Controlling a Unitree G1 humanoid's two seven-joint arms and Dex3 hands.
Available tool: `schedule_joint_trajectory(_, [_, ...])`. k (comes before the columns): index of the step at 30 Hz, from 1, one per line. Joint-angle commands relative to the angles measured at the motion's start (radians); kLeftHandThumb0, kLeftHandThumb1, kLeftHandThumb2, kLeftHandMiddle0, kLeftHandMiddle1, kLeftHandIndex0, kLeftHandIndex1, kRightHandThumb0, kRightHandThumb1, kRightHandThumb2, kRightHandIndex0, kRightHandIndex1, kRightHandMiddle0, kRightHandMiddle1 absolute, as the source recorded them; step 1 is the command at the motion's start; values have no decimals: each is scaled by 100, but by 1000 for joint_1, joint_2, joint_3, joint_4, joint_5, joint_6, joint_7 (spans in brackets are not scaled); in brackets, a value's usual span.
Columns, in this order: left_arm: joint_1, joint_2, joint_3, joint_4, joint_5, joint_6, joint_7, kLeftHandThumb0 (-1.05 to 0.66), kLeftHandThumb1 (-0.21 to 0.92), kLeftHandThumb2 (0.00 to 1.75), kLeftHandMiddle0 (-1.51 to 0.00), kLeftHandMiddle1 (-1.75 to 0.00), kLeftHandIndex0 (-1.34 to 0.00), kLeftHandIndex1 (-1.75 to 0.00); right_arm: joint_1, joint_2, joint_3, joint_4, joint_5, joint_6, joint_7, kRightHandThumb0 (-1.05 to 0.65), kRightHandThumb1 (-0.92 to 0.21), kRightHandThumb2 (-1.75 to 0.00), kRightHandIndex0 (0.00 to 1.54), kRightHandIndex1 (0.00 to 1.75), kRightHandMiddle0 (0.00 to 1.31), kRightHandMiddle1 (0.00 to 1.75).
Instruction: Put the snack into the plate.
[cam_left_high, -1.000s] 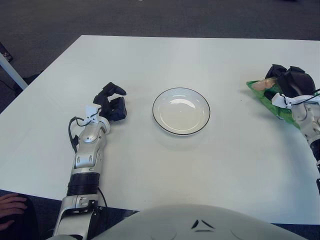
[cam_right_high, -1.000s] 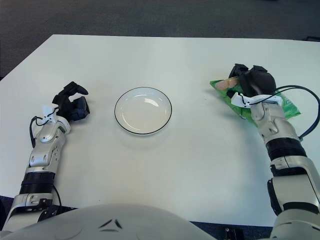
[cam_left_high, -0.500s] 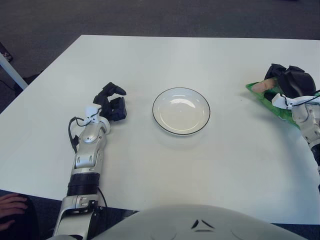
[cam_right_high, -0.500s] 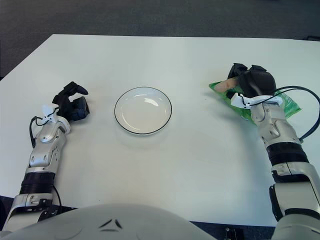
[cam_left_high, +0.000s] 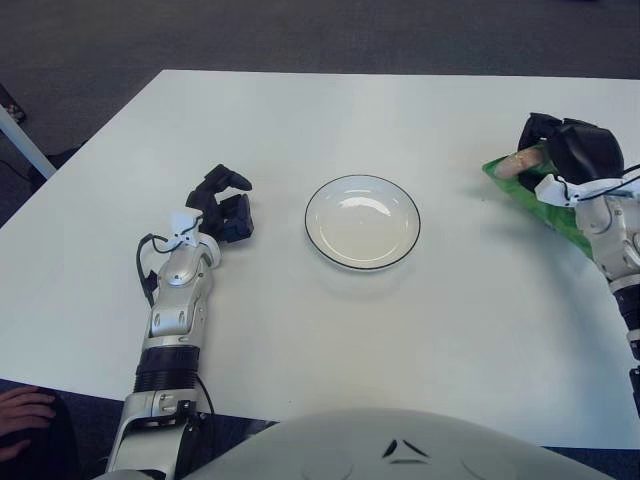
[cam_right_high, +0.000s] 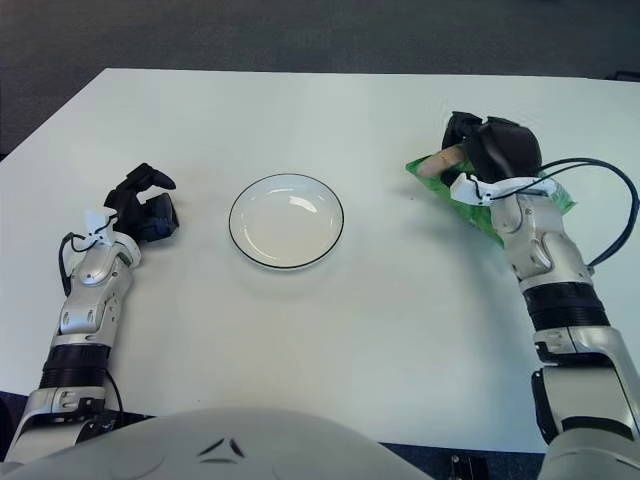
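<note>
My right hand is closed over the far side of the green snack bag, fingers curled on top of it at the right side of the table. Compared with 1 second ago, this hand has shifted up and slightly toward the centre, and the bag's corner has travelled with it, so I judge the grip has taken and the lift is starting. The snack is well apart from the plate, which sits bare in the middle of the table. My left hand shows left of the plate, fingers curled and holding nothing, unchanged. What's left: carry the bag leftward and release it over the plate.
</note>
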Motion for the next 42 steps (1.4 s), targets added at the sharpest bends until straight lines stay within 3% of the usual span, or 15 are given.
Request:
schedule_joint_trajectory(1, [72,-54,-13,70,0,0,7,-46,33,129,-111,-175,-59,-175,-60,5,-4,-40,-15,6,12,0,5,-172,89,170,67,175])
schedule_joint_trajectory(11, [71,-54,-17,82,7,-20,7,-46,35,127,-107,-175,-58,-175,-123,55,11,-92,-23,39,52,0,2,-170,84,174,65,175])
schedule_joint_trajectory(17, [72,-56,-21,81,19,-21,19,-46,34,129,-106,-175,-59,-175,-164,79,26,-135,-18,21,84,0,6,-174,87,175,68,175])
schedule_joint_trajectory(25, [74,-59,-25,73,25,-9,33,-46,33,129,-105,-175,-59,-175,-275,158,55,-61,37,-63,114,0,3,-171,85,174,66,175])
schedule_joint_trajectory(29, [74,-59,-28,73,27,-10,37,-46,34,129,-104,-175,-58,-175,-275,169,57,-104,23,-79,113,0,2,-170,85,173,66,175])
schedule_joint_trajectory(33, [74,-61,-32,73,31,-12,39,-46,34,128,-103,-175,-58,-175,-230,180,51,-252,20,-30,179,0,3,-170,87,170,66,175])
schedule_joint_trajectory(42, [73,-66,-36,73,37,-16,49,-46,33,130,-104,-175,-59,-175,-313,283,120,-258,-2,40,251,0,9,-174,94,164,70,175])
